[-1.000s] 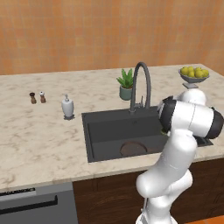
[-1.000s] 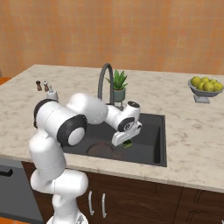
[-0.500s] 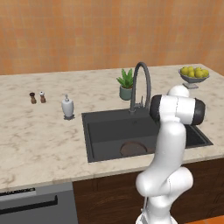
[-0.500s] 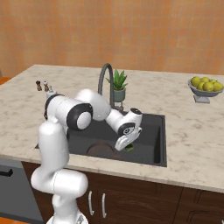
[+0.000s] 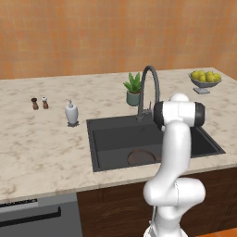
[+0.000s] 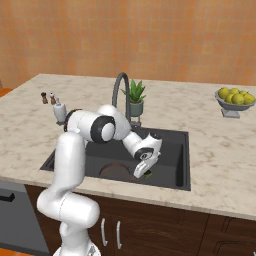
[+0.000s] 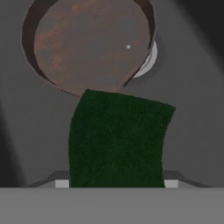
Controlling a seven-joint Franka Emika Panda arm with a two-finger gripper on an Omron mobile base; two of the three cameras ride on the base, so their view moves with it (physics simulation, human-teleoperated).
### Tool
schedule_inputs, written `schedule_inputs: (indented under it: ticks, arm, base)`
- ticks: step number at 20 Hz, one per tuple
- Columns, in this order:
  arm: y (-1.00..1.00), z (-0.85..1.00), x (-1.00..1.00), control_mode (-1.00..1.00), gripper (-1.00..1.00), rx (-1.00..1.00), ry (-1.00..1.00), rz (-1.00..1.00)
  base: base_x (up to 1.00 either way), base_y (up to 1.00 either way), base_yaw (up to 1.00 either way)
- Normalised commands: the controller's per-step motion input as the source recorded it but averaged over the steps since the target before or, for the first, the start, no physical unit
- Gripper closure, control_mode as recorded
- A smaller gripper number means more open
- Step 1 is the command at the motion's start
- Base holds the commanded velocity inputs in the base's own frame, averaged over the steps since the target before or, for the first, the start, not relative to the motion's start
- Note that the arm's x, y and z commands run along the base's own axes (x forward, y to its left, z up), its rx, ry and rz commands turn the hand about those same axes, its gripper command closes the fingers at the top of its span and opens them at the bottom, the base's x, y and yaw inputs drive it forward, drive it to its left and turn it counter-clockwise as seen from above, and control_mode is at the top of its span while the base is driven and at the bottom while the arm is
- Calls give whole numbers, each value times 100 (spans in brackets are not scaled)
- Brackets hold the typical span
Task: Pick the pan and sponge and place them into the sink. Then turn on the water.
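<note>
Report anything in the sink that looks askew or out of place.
The pan sits over the drain, hiding most of it. The sponge hangs at the gripper low in the sink, not lying on the floor. Nothing looks spilled or damaged.

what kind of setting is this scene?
A rendered kitchen: marble-look counter with an inset black sink and arched tap, a fruit bowl, and a dishwasher front below.

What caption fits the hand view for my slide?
Green sponge between the gripper fingers, above the brown pan in the black sink.
</note>
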Motion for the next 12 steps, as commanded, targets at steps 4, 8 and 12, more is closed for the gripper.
schedule_inputs:
  ticks: [4, 8, 12]
  arm:
    - [0, -61, 36, -100, 100, 2, 0, 7]
    - [0, -38, 26, -100, -100, 0, 0, 4]
    - [0, 1, 14, -100, -100, 0, 0, 2]
  base:
    - [0, 0, 0]
    - [0, 0, 0]
    - [0, 0, 0]
